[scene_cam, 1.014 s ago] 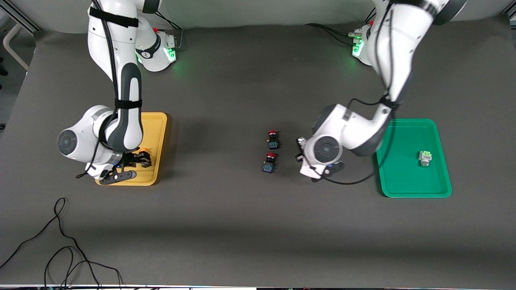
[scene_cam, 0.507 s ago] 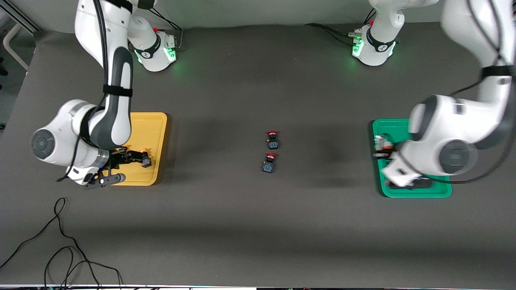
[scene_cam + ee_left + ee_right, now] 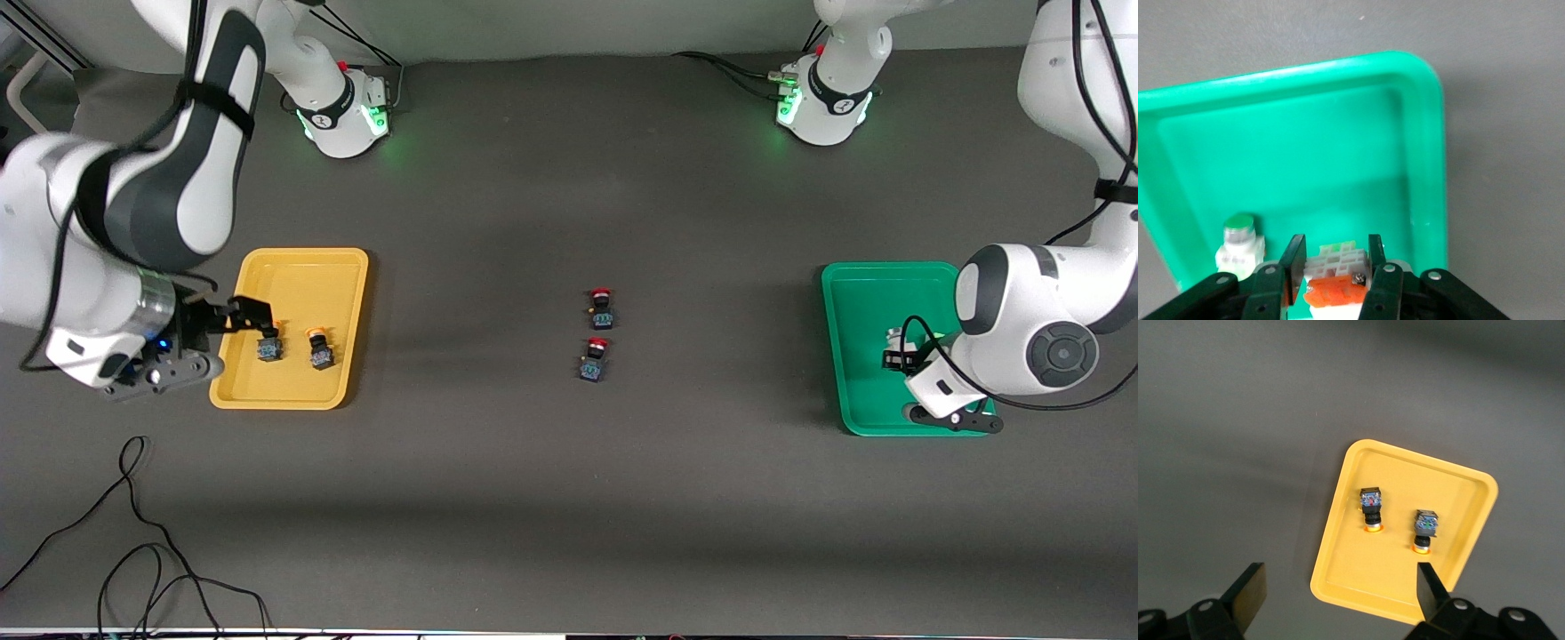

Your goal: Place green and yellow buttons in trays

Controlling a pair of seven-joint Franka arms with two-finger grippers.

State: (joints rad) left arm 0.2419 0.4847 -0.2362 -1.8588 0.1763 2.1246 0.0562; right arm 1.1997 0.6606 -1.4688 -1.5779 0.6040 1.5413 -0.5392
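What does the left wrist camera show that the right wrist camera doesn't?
Only the left wrist view: the green tray, one green-capped button sitting in it, and a second button clamped by the left end effector. Only the right wrist view: the yellow tray holding two yellow buttons, with the open right end effector above it. Both: the dark grey table.

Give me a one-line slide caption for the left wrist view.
Left pincer shut on a white-bodied button over the green tray, beside a green-capped button already lying in it.
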